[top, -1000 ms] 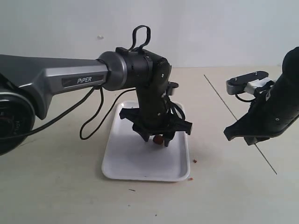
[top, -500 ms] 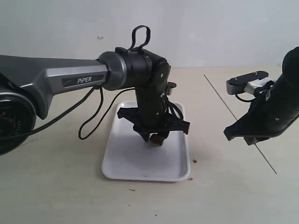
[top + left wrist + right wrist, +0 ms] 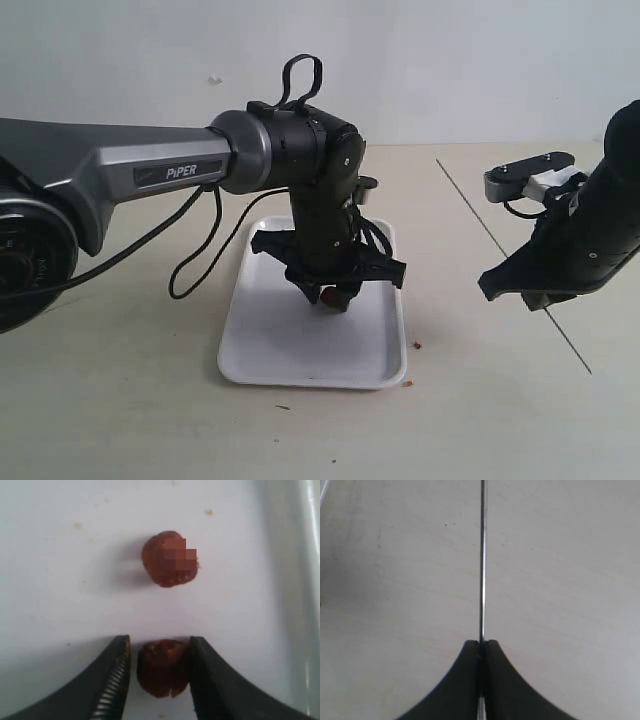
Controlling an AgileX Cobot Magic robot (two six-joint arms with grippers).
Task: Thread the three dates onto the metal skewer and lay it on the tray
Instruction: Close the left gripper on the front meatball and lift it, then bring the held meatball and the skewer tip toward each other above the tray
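Note:
The white tray [image 3: 268,340] lies in the middle of the table. My left gripper [image 3: 336,292] reaches down into the tray, its jaws closed around one dark red-brown date [image 3: 162,667]. In the left wrist view, the left gripper [image 3: 160,641] has one pad pressed against that date and the other pad right beside it. A second date [image 3: 169,559] rests loose on the tray [image 3: 75,580] just beyond the fingertips. On the right, above the table, my right gripper [image 3: 535,298] is shut on the thin metal skewer [image 3: 470,205]. The skewer [image 3: 482,560] runs straight out from the right gripper [image 3: 481,642].
A few reddish crumbs [image 3: 418,345] lie on the beige table by the tray's right front corner. The left arm's loose black cable [image 3: 200,265] hangs to the left of the tray. A pale wall stands behind the table.
The left jaws have drawn in from a wider spread onto the date in the tray. The right gripper and the skewer have not moved.

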